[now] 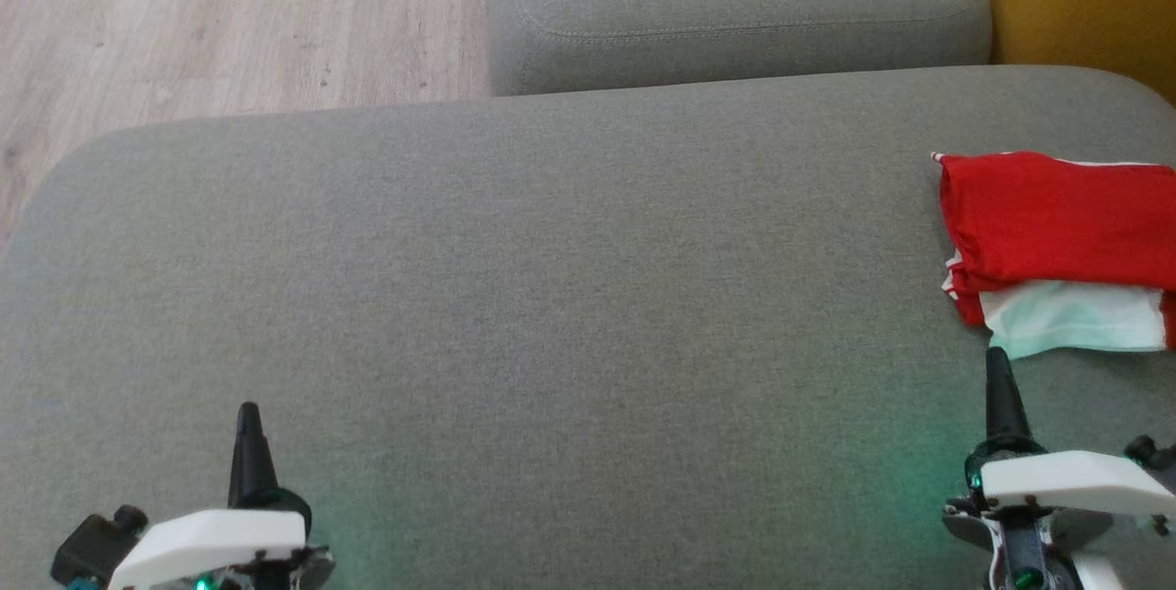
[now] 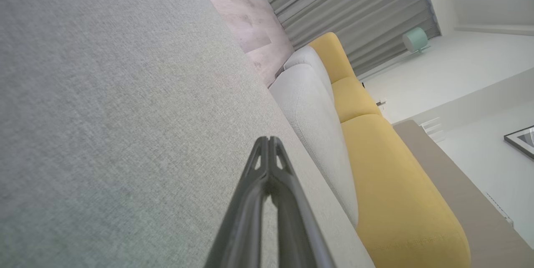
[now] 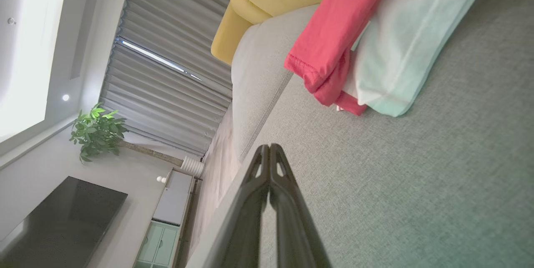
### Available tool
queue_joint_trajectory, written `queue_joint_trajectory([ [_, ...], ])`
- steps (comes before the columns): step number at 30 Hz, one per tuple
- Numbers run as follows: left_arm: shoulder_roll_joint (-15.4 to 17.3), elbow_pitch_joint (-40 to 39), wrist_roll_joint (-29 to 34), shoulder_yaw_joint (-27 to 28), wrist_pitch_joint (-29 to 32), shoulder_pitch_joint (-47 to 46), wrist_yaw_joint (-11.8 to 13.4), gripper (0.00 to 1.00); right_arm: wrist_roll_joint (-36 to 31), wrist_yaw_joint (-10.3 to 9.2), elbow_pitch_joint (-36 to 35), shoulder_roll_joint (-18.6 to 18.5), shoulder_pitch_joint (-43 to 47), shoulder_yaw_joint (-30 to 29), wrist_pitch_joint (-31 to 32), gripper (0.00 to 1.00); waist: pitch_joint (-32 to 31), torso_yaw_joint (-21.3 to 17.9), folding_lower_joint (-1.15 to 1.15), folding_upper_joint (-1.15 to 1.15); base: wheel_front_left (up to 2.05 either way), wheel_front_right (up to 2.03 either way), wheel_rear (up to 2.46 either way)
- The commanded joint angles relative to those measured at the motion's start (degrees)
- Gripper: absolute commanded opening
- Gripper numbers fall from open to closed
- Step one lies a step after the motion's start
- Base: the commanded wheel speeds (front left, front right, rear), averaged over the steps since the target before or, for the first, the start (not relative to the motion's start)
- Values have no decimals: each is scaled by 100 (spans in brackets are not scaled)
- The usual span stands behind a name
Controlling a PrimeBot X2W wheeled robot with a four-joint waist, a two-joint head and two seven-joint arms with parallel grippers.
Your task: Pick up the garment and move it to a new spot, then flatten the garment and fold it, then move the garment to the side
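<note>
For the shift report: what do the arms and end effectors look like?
The left end effector and right end effector each have two long dark tapering fingers with cut-outs near the tips, a white moulded cover, black fittings and green lights.

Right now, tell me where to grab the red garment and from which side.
Probably the near left corner of the garment, where the red folds stack beside the pale layer. Come in from the near side with the right claw, which sits shut just short of that edge; the stacked layers give a thick pinch.
</note>
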Motion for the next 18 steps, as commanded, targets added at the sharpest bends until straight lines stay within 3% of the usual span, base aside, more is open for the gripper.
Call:
queue_joint_trajectory([
  [1, 22, -198, -122, 158, 53, -337, -25, 0, 138, -3, -213, -83, -303, 44, 46, 0, 2, -2, 0, 0, 0, 0, 0],
  [18, 23, -224, -1072, 327, 341, -432, -31, 0, 1146, -4, -288, -86, -383, -97, 330, 0, 27, -38, 0, 0, 0, 0, 0],
])
